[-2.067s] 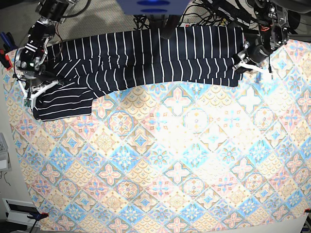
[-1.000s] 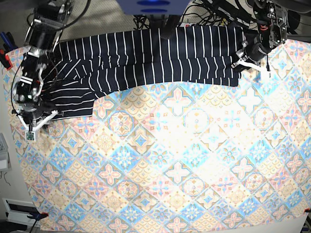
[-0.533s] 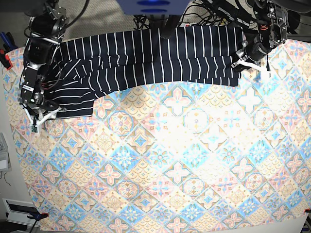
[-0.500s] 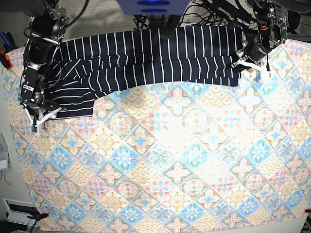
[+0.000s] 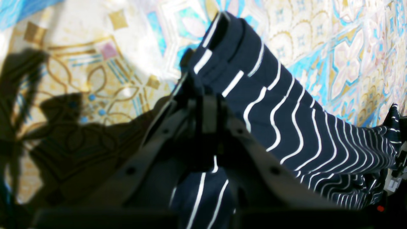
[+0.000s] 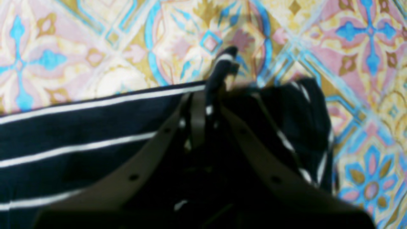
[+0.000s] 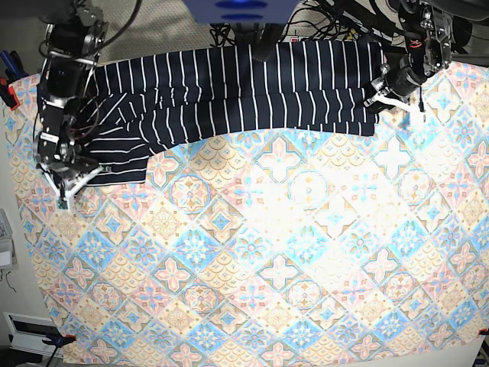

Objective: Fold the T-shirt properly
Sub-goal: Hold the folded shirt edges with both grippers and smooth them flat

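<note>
The T-shirt (image 7: 244,84), dark navy with thin white stripes, lies stretched along the far edge of the table, with a sleeve section folded down at the left. At the shirt's right end, my left gripper (image 7: 380,102) is shut on its edge. The left wrist view shows the gripper (image 5: 206,101) pinching a raised fold of the striped cloth (image 5: 286,121). My right gripper (image 7: 76,177) is at the shirt's lower left corner. The right wrist view shows the gripper (image 6: 210,98) shut on a pinched-up bit of the hem (image 6: 79,127).
The pastel tile-patterned tablecloth (image 7: 290,252) covers the whole table. Cables (image 7: 336,19) and a blue device (image 7: 241,9) sit beyond the far edge. Red clamps hold the cloth at the left edge (image 7: 8,92) and at the bottom left corner (image 7: 61,339).
My right gripper, open a second ago beside the left sleeve, has moved onto the shirt's lower left corner and shut on it. The left gripper has stayed put.
</note>
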`<act>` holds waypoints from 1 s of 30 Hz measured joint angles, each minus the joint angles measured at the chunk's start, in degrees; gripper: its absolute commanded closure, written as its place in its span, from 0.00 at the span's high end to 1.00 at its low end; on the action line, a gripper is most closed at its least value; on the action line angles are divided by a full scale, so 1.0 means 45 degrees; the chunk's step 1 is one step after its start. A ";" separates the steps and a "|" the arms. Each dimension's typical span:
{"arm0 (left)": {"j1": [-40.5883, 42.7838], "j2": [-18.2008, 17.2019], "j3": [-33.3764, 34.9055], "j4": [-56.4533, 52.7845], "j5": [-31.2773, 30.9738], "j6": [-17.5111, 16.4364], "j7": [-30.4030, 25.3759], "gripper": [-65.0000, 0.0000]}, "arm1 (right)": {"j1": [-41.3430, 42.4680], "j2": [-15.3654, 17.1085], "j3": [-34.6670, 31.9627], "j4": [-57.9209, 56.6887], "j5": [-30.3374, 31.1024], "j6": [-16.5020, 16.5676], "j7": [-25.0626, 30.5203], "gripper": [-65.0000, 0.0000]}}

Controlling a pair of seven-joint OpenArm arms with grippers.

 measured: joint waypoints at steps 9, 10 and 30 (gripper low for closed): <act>-0.0010 -0.0005 0.0000 0.0000 0.0000 0.0000 0.0005 0.00 | -0.1744 -0.0005 0.1200 0.3201 0.0000 0.0044 -0.0185 0.00; -0.0010 0.0000 0.0000 0.0000 0.0000 -0.0005 -0.0005 0.00 | -0.2021 0.0010 0.1307 0.3585 -0.0034 0.0019 -0.0223 0.00; -0.0146 0.0000 0.0000 0.0000 0.0049 0.0024 0.0097 0.00 | -0.5673 -0.0267 0.1496 0.7553 0.0039 -0.0005 -0.1394 0.07</act>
